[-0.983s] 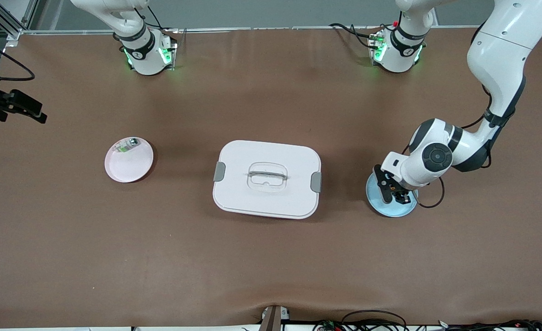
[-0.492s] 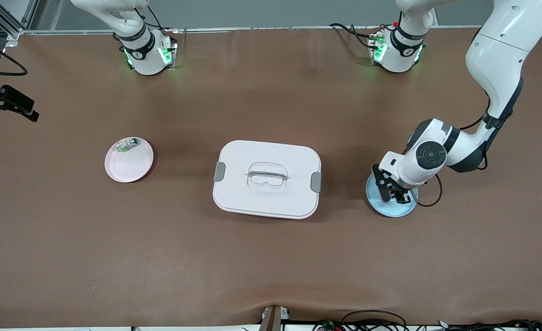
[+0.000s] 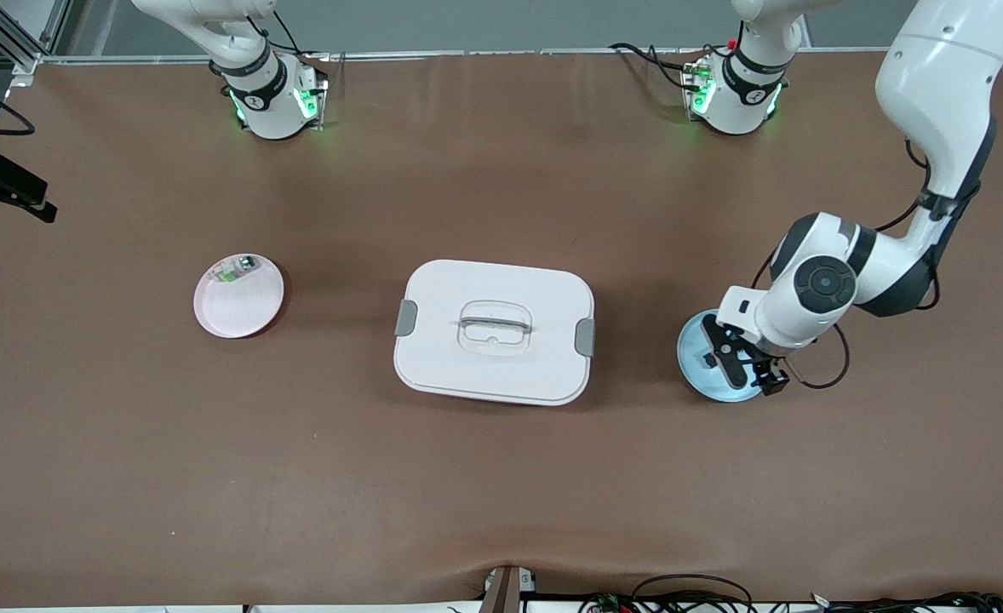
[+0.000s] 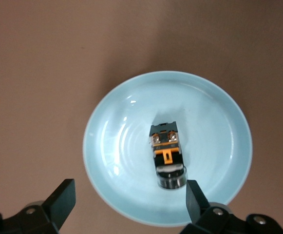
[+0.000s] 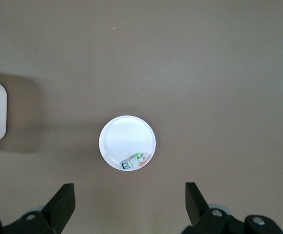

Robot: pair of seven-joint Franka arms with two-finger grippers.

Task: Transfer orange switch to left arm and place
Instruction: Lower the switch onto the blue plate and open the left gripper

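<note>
Left gripper [image 3: 744,364] low over blue plate [image 3: 694,362] at right of frame, fingers spread, holding nothing. Orange switch [image 4: 167,151] lying in plate centre. Right gripper [image 5: 126,204] high above white plate [image 5: 127,141], spread, waiting. Switch released, left gripper rising away.

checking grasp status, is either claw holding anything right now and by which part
Nothing is held. The left claw hangs open over the orange switch lying in the blue plate; the right claw is open, high over the white plate.
</note>
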